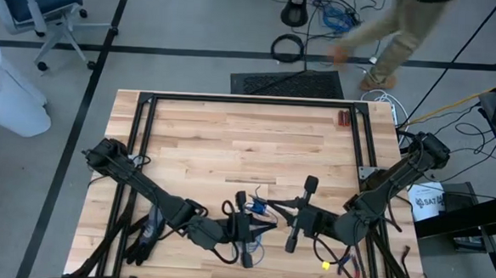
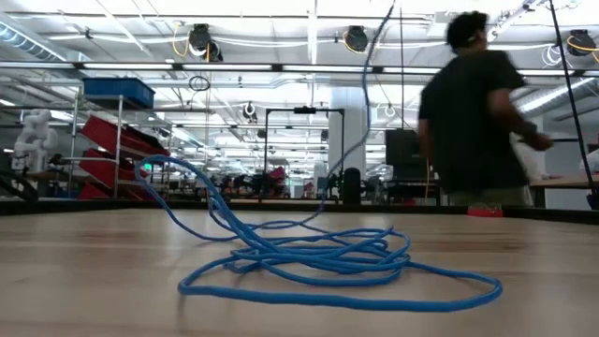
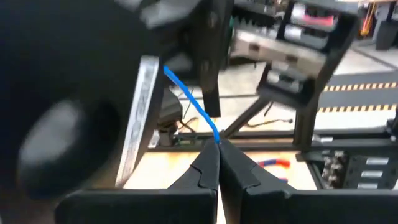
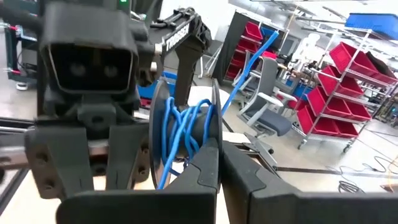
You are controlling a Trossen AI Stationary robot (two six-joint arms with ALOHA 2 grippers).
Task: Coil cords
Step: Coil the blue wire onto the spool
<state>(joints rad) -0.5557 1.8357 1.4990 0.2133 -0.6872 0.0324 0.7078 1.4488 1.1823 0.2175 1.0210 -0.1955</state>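
Cord [image 2: 309,262], thin glossy blue, lay in loose loops on wood table [image 1: 231,138]; left gripper [image 3: 217,149] pinched it, right gripper [image 4: 219,149] clenched beside dark round spool [image 4: 186,134]

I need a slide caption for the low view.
Loose blue cord on the table; a person passes behind.

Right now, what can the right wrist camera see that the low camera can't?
Only the right wrist view shows a dark spool with blue wire wound round it, and the right gripper shut on it. Only the low view shows the wire's loose loops lying on the table and a person behind. Both show the blue wire.
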